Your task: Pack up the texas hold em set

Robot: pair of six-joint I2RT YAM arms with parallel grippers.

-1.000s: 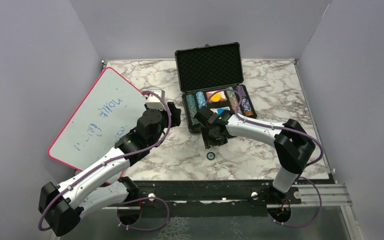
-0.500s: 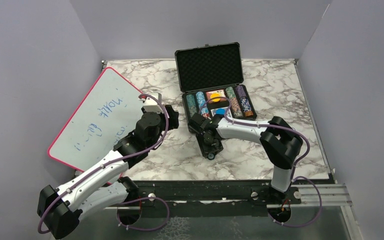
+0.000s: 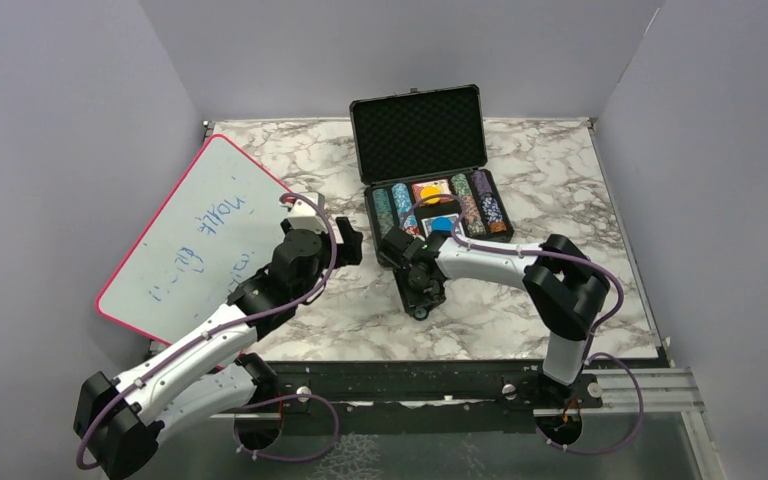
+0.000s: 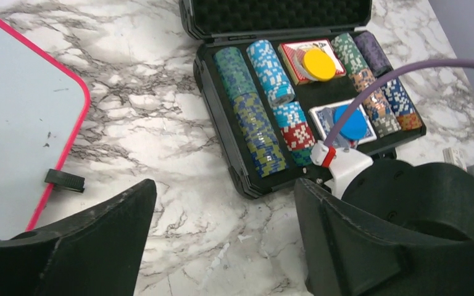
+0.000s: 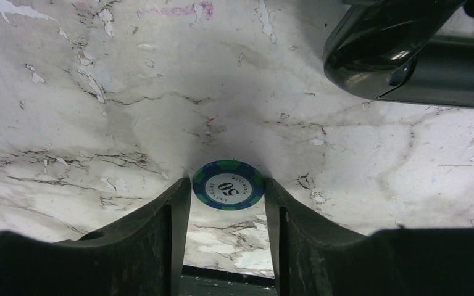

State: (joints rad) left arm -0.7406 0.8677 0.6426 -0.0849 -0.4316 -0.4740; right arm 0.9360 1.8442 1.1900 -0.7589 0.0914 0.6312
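Note:
The black briefcase [image 3: 372, 228] lies open at the table's back middle, its foam lid [image 3: 418, 135] upright. It holds rows of poker chips [image 4: 253, 123], a red deck under a yellow button [image 4: 318, 63] and a blue deck under a blue button [image 4: 350, 123]. A lone blue-green "50" chip [image 5: 228, 186] lies flat on the marble in front of the case. My right gripper [image 5: 228, 182] points down at it, with both fingertips touching the chip's sides; it also shows in the top view [image 3: 420, 306]. My left gripper [image 4: 225, 191] is open and empty over the marble left of the case.
A red-edged whiteboard [image 3: 195, 235] lies at the left, with a small black clip [image 4: 65, 180] at its edge. The right arm's wrist and purple cable [image 4: 370, 92] cross in front of the case. The table's near edge lies a little in front of the chip.
My right gripper has moved toward the near edge, from beside the case down onto the loose chip, and its fingers now touch it. My left gripper has shifted slightly.

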